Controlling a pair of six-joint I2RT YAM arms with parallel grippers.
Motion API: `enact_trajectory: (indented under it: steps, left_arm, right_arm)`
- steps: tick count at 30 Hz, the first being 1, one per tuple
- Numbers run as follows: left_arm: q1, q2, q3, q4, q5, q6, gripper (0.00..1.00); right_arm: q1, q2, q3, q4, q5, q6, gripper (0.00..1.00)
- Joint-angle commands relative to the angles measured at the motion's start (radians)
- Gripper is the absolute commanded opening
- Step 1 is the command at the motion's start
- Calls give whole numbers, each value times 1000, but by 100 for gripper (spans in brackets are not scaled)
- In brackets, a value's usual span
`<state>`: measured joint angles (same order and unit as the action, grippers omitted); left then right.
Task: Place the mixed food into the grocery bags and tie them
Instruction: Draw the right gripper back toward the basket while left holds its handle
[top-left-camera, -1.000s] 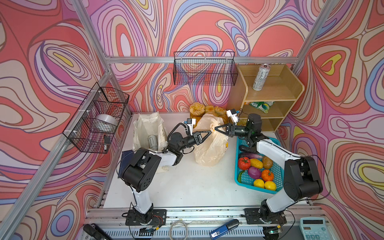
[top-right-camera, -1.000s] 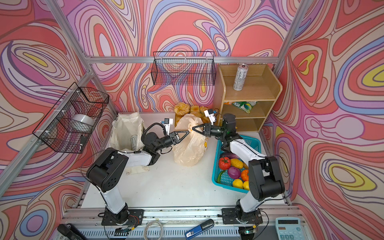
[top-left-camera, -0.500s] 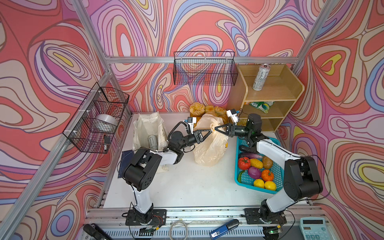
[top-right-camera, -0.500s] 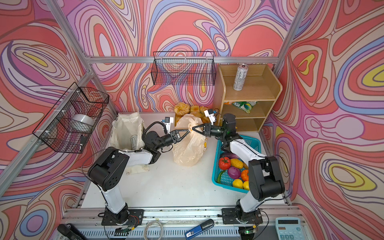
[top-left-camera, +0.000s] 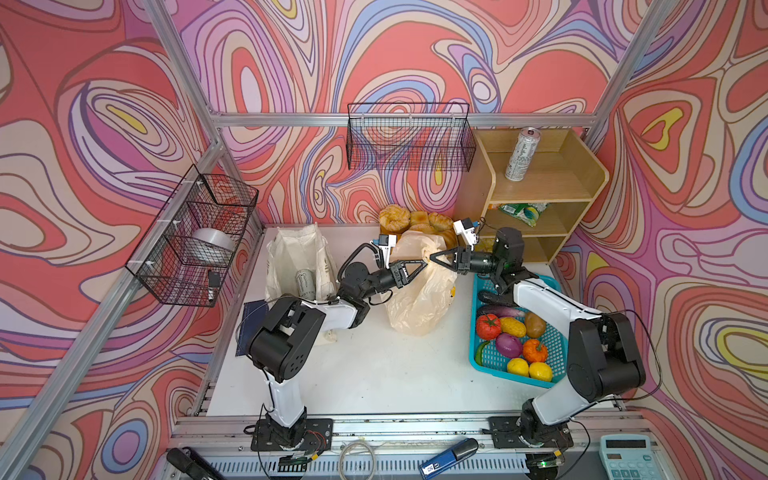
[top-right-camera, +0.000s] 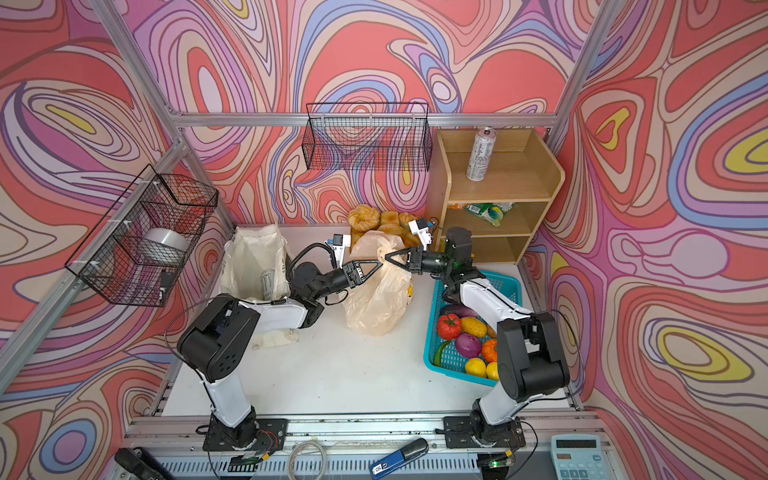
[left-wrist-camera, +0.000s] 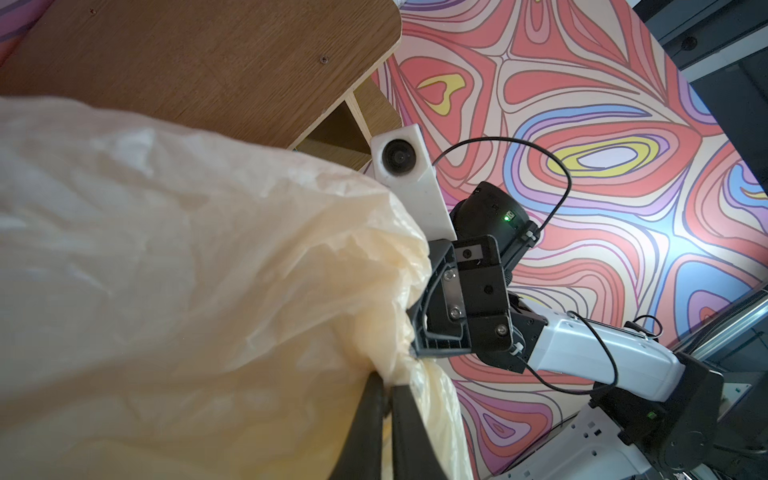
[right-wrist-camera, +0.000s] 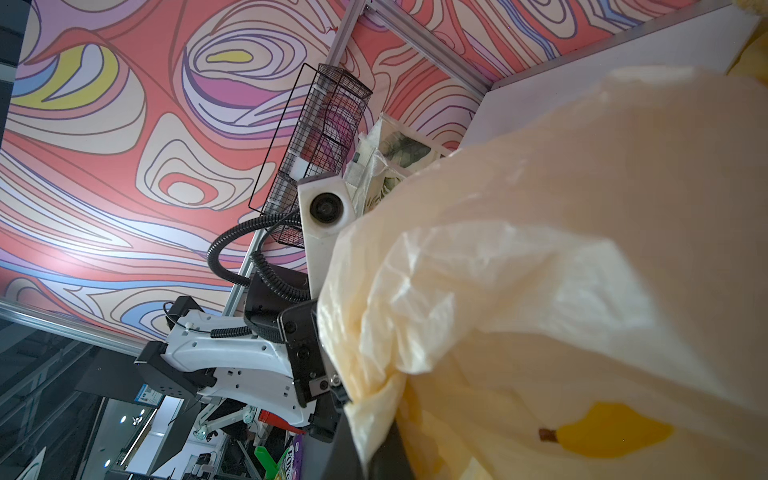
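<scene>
left jaws: pinching top of plastic bag (top-left-camera: 417, 308) | right jaws: pinching same top | bag stands on bench (top-left-camera: 374, 368)

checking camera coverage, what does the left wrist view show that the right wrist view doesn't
Only left wrist: the light brown wooden shelf unit. Only right wrist: the black wire wall basket, the off-white cloth tote and a yellow banana print. Both: the thin cream translucent plastic bag, with the left pincer and right pincer shut on it.

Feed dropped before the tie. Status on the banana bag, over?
Left gripper shut on plastic bag, top edge. Right gripper shut on it too, tips almost meeting. Bag untied, upright. Bread rolls close behind.
</scene>
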<state>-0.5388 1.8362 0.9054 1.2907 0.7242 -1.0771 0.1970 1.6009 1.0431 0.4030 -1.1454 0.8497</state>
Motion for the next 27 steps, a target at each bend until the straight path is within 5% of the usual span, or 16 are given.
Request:
enact_trajectory:
  steps: [1, 4, 7, 11, 20, 27]
  left_arm:
    - [-9, 8, 30, 68, 0, -7, 0]
    - [-8, 9, 22, 68, -22, -10, 0]
    - [1, 15, 11, 70, -32, -12, 0]
    - [12, 15, -9, 70, -32, -1, 0]
    - [26, 35, -26, 69, -32, 7, 0]
    - [32, 72, -37, 68, -47, 10, 0]
  right_arm:
    - [-4, -8, -11, -6, -1, -17, 0]
    - [-3, -17, 1, -31, 11, -28, 4]
    - [-7, -45, 25, -137, 55, -91, 38]
    - [-37, -115, 28, -267, 152, -158, 49]
    - [-85, -289, -55, -491, 392, -246, 52]
    - [-82, -345, -122, -593, 368, -331, 29]
